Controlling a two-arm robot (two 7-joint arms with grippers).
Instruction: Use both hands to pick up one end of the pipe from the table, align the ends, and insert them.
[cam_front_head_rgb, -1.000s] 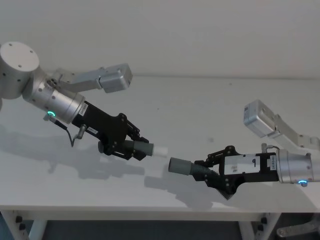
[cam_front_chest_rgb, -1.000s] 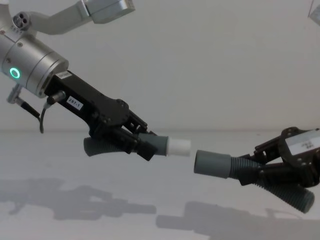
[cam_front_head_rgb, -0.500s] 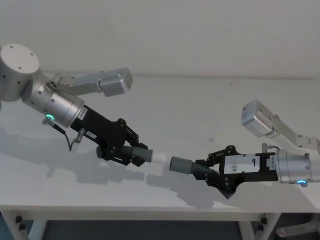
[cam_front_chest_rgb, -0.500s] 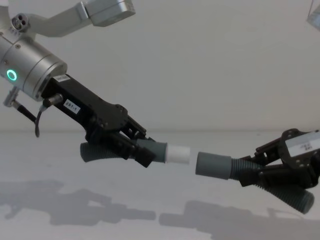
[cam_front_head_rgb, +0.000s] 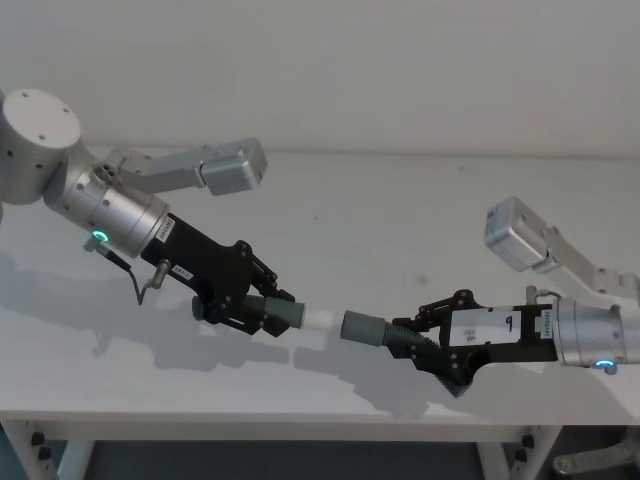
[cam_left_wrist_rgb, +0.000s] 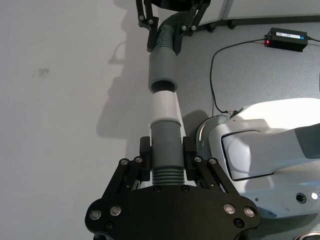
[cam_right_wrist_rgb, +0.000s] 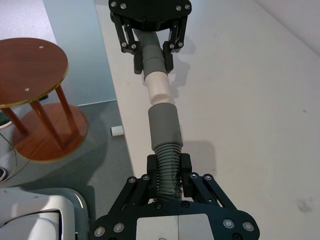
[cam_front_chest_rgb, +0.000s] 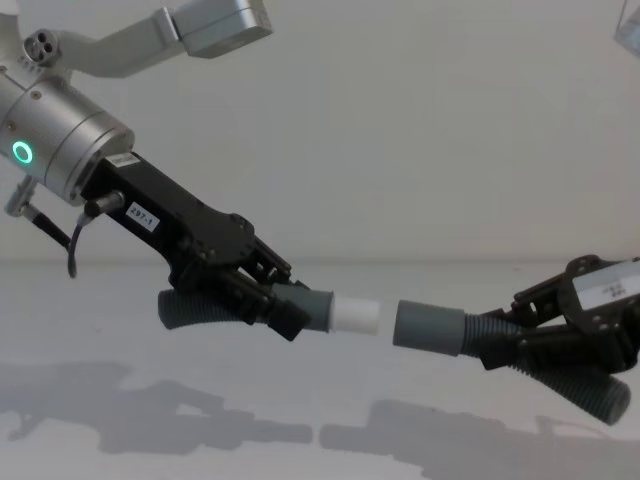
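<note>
Left gripper (cam_front_head_rgb: 262, 308) clamped on ribbed hose piece (cam_front_chest_rgb: 215, 308) just behind collar, leaving white plug tip (cam_front_chest_rgb: 356, 316) free to enter. Right gripper (cam_front_head_rgb: 425, 342) closed on ribs of bent hose piece (cam_front_chest_rgb: 545, 365), grey socket collar (cam_front_chest_rgb: 428, 326) projecting toward plug. Both pieces held above counter (cam_front_head_rgb: 380, 220). Plug and socket near, facing, not touching; wrist views show axes roughly in line, so judged ready for insertion push.

Left gripper (cam_front_head_rgb: 262, 306): held above the table's left half on a silver arm, angled down toward centre, fingers (cam_left_wrist_rgb: 144, 159) clamped on a pipe piece.
Right gripper (cam_front_head_rgb: 425, 335): low above the right front edge, pointing left, clamped likewise, tip near the left one, apart.
</note>
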